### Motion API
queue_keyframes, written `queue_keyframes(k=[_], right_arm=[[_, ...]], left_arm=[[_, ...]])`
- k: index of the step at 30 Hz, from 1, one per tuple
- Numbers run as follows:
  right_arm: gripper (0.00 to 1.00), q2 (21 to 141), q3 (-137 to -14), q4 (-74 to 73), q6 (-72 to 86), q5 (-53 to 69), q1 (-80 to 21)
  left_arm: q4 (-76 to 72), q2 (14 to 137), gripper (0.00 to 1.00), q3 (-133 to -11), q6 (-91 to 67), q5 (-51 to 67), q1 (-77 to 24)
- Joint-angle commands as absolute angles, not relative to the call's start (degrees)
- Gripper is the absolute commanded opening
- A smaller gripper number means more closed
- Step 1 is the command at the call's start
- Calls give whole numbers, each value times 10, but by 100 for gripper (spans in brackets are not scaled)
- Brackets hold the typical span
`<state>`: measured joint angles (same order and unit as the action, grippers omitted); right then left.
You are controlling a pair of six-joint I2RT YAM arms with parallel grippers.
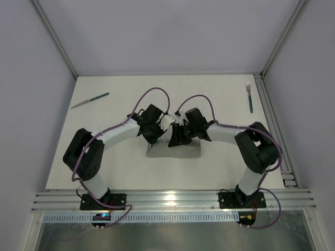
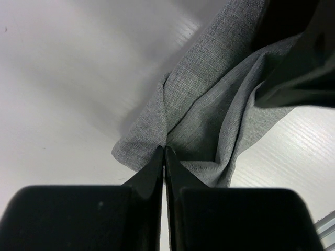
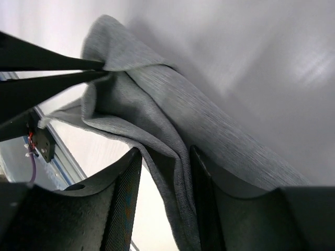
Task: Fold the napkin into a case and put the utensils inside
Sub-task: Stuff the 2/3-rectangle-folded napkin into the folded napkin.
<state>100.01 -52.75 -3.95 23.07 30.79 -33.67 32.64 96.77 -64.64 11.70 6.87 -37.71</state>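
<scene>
The white bench (image 1: 220, 99) carries a grey woven fabric napkin (image 1: 175, 150), bunched in loose folds at its near middle between both arms. The left gripper (image 2: 165, 157) is clamped tight on a napkin edge. The right gripper (image 3: 165, 151) stands partly open, a fold of cloth lying between its fingers. The teal-handled knife (image 1: 90, 100) lies far left and the teal-handled fork (image 1: 249, 97) far right, both well apart from the napkin.

Left arm (image 1: 112, 135): my base sits at 7 o'clock, elbow bent, forearm reaching toward 3 o'clock.
Right arm (image 1: 225, 133): my base sits at 5 o'clock, elbow bent, forearm reaching toward 9 o'clock.
Left gripper (image 2: 165, 149): my fingers press together, pinching a fold of the napkin (image 2: 209, 104).
Right gripper (image 3: 165, 157): my jaws stand apart, cloth hanging between them.
Wrists: close together, tipped down.
</scene>
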Motion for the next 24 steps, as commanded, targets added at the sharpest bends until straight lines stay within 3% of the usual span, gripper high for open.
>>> queue_keyframes(k=[1, 4, 7, 8, 12, 24], right_arm=[[46, 1011, -530, 66, 253, 299, -366], [44, 1036, -515, 89, 271, 313, -378], [33, 1043, -515, 77, 251, 316, -378], [23, 1042, -521, 71, 237, 319, -379], [5, 1034, -528, 49, 224, 322, -372], [3, 1049, -510, 53, 324, 300, -321]], left_arm=[[330, 983, 0, -660, 98, 97, -363], [334, 984, 0, -661, 98, 99, -352], [334, 983, 0, -663, 102, 102, -349], [334, 982, 0, -662, 103, 104, -349], [332, 982, 0, -659, 108, 100, -349], [331, 951, 0, -650, 145, 84, -349]])
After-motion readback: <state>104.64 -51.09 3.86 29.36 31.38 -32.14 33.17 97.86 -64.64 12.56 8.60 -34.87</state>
